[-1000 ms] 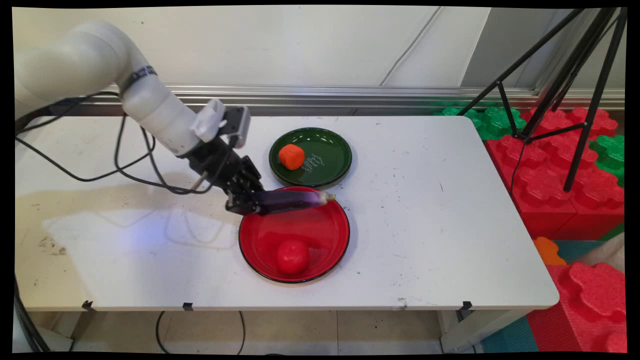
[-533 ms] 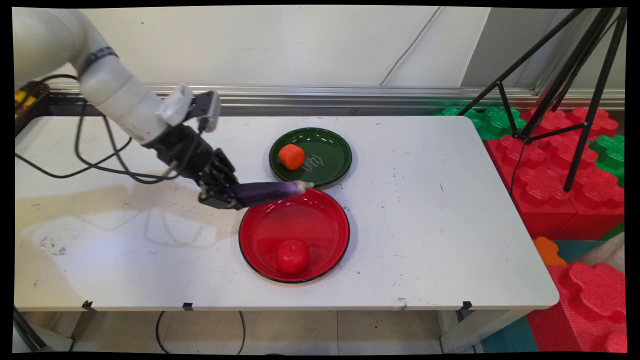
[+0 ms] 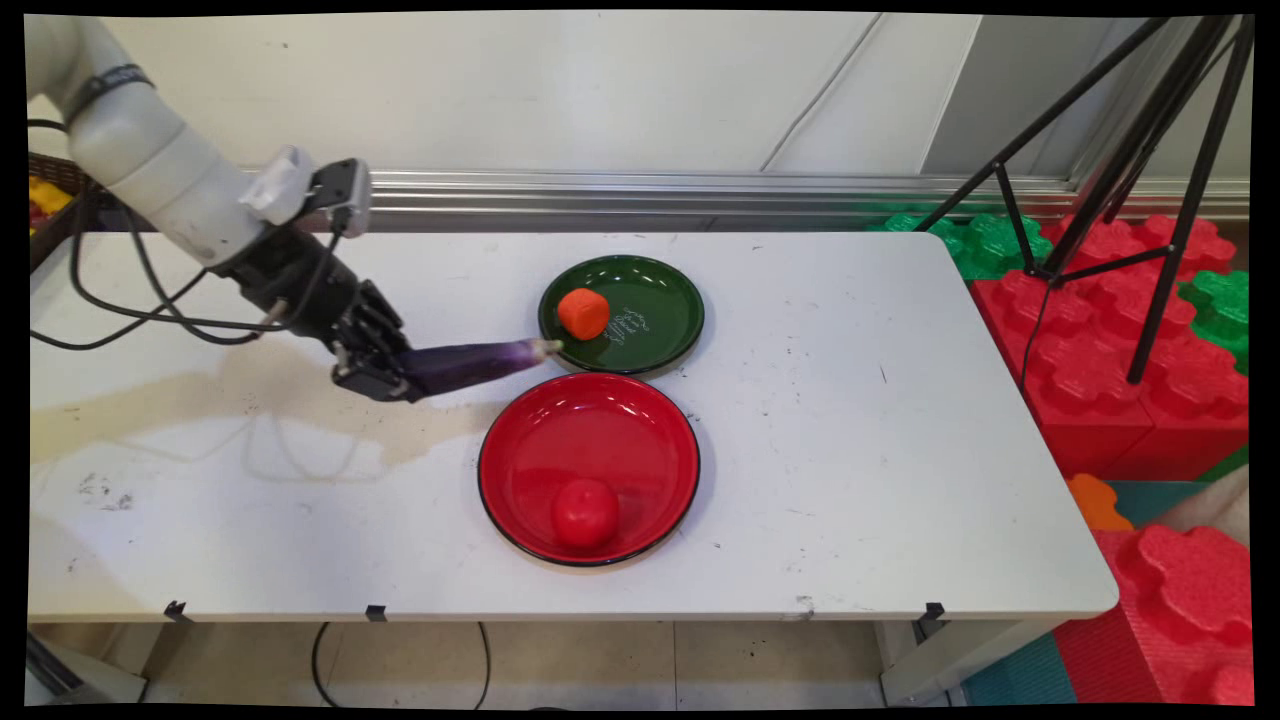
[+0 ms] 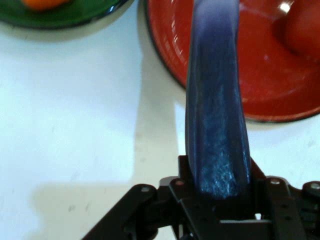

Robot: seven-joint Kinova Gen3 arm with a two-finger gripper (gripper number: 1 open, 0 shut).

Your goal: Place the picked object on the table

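Jaws (image 3: 385, 375) grip eggplant (image 3: 470, 362) above scuffed white table (image 3: 850, 450).

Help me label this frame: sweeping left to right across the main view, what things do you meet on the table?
Hand → eggplant held in it → orange fruit on the green plate. The red plate and its tomato overlap these sideways, so I leave them unordered.
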